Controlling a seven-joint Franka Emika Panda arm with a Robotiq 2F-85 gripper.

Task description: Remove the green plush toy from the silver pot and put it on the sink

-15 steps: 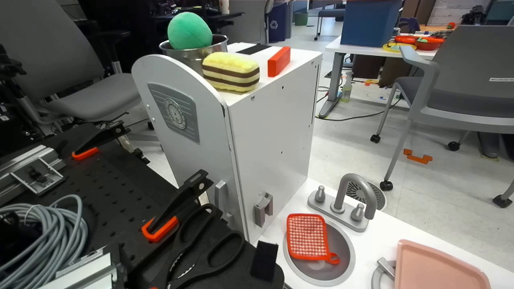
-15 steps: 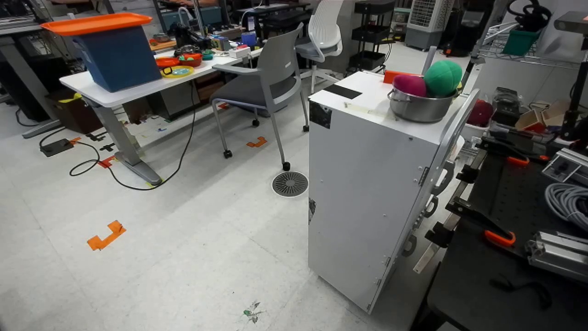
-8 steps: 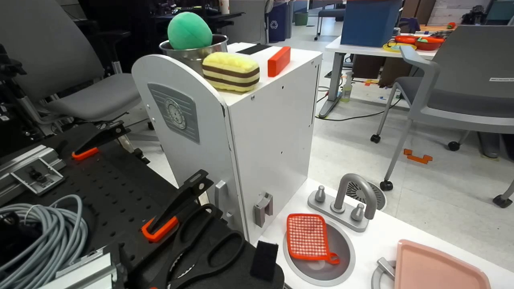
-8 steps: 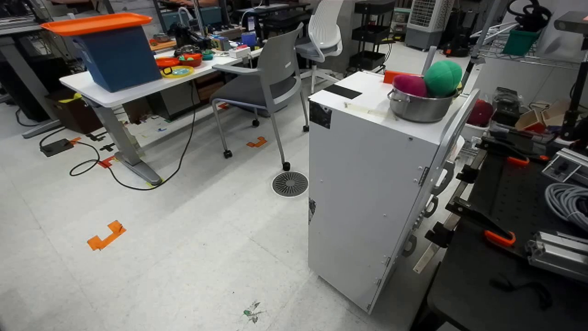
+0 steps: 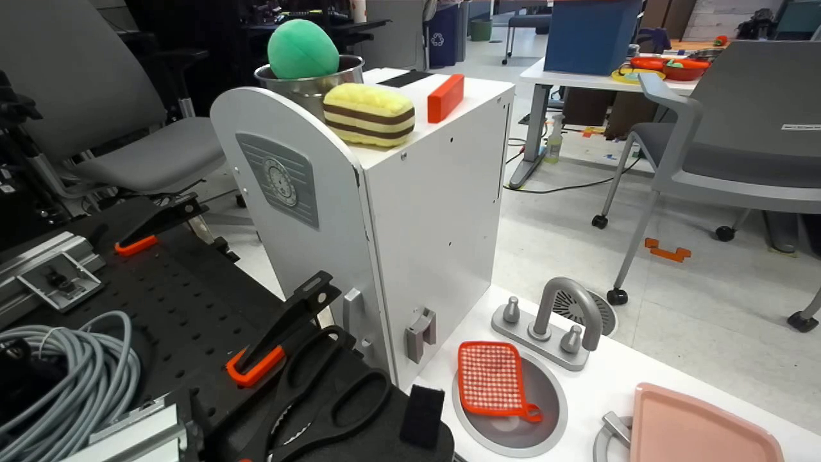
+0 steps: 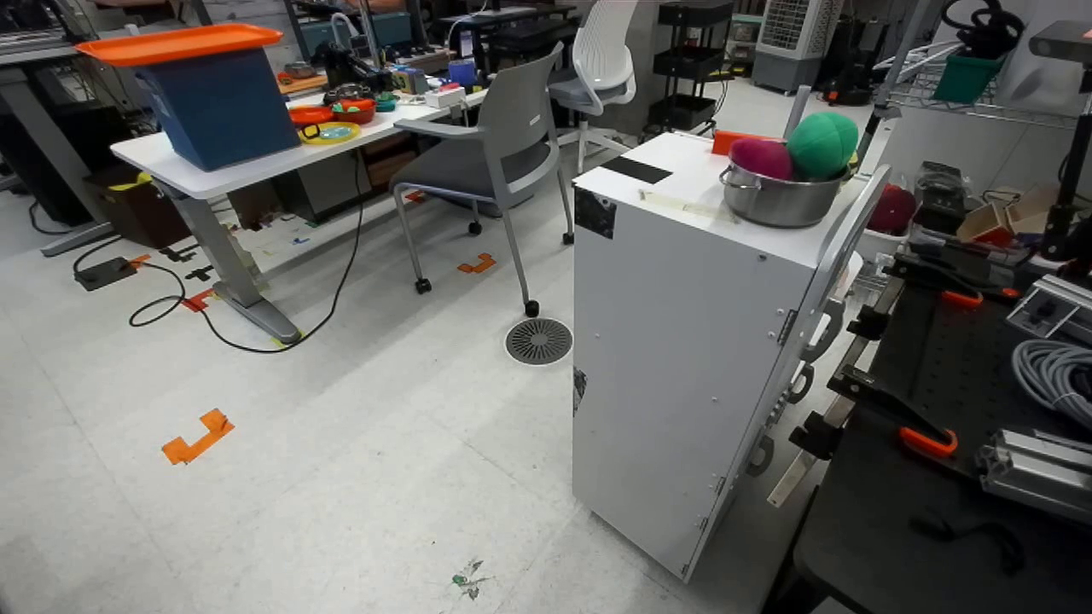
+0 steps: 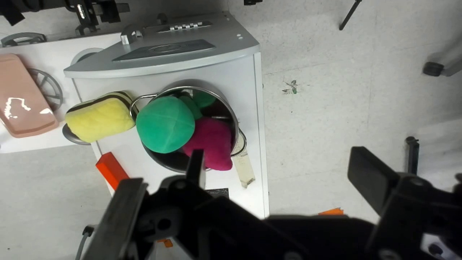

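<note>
Wrist view: round green toy (image 7: pixel 165 124) in upright silver pot (image 7: pixel 171 160) (handles (image 7: pixel 245 141) diagonal).

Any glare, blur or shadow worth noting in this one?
Wrist view: white glare on the pink tray; the gripper in the foreground looks out of focus; the green toy is clear. In an exterior view, soft shadows cross the floor; in an exterior view, the sink comes out clear.
</note>
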